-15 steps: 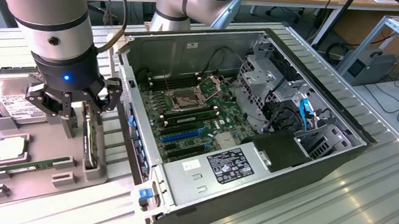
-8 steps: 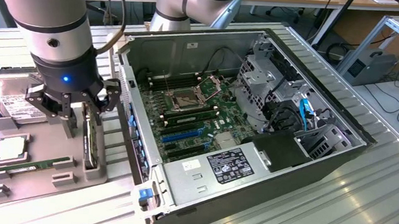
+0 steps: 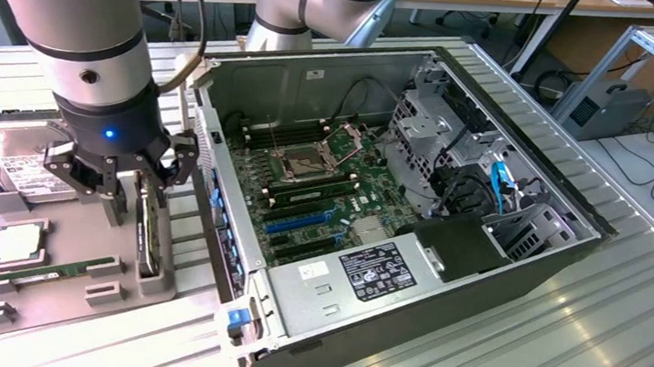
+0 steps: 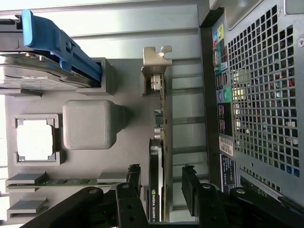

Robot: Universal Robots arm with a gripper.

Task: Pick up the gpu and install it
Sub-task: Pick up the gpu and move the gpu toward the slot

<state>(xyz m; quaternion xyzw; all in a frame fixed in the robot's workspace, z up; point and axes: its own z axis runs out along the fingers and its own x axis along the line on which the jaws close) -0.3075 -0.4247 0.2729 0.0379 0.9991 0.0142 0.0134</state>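
Just outside the open computer case (image 3: pixel 312 73), on the exterior view's left of it, the gpu (image 3: pixel 150 238) stands on edge in a grey fixture tray (image 3: pixel 61 303), its metal bracket end pointing away from the wrist camera. The gripper (image 3: pixel 127 196) hangs low over the card with its jaws spread wide, one finger down each side of the board (the wrist view shows gaps between fingers and card), so it has hold of nothing. Farther from the case on the same tray lie a hard drive (image 3: pixel 24 168), a processor (image 3: pixel 17 242) and a RAM stick (image 3: pixel 46 273). Inside the case the blue expansion slots (image 3: pixel 300 225) on the motherboard are bare. By my reading the approach is made, while the grasp, the lift and the seating in the case are all yet undone.
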